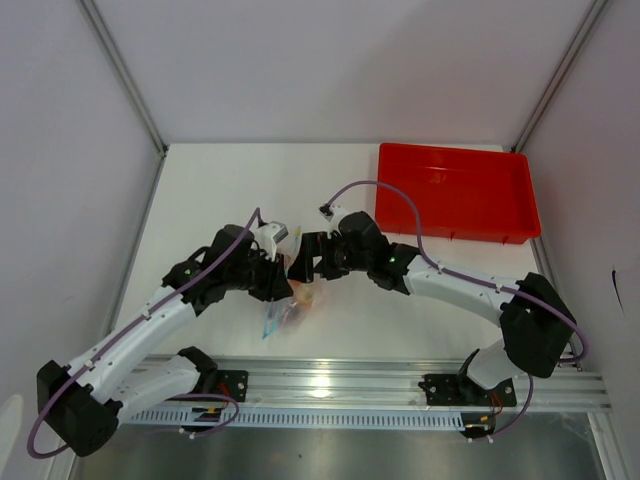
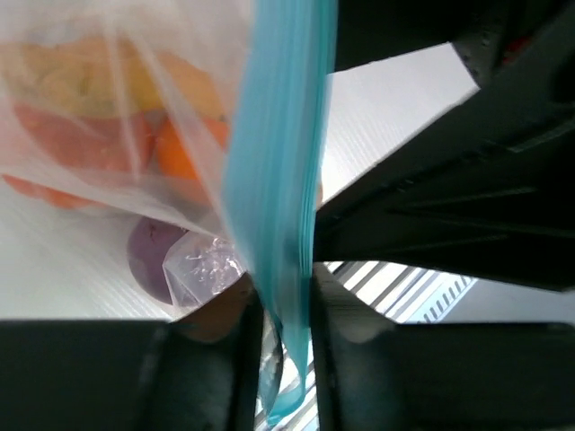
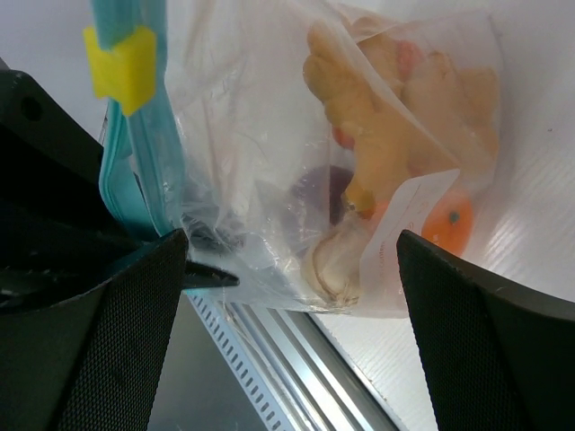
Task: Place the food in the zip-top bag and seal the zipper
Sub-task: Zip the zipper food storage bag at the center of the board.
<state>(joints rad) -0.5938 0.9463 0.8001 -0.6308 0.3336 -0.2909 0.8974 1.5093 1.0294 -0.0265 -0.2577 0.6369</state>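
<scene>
Pinching the zipper [image 2: 274, 180], the left claw [image 2: 286, 359] stands nearly closed on that blue strip. The right claw [image 3: 287, 296] gapes fully wide, holding nothing, its fingers [image 3: 99, 341] either side of the bag [image 3: 260, 117]. The bag sits by the bench's [image 1: 220, 180] near edge, left of middle, food [image 3: 395, 108] inside.

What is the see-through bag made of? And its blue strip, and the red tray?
The zip-top bag looks like thin clear plastic film: shiny, crinkled, with the food showing through. Its zipper seems a thicker, duller teal plastic strip. The red tray looks like hard, smooth plastic, judging by its even colour and stiff rim.
</scene>
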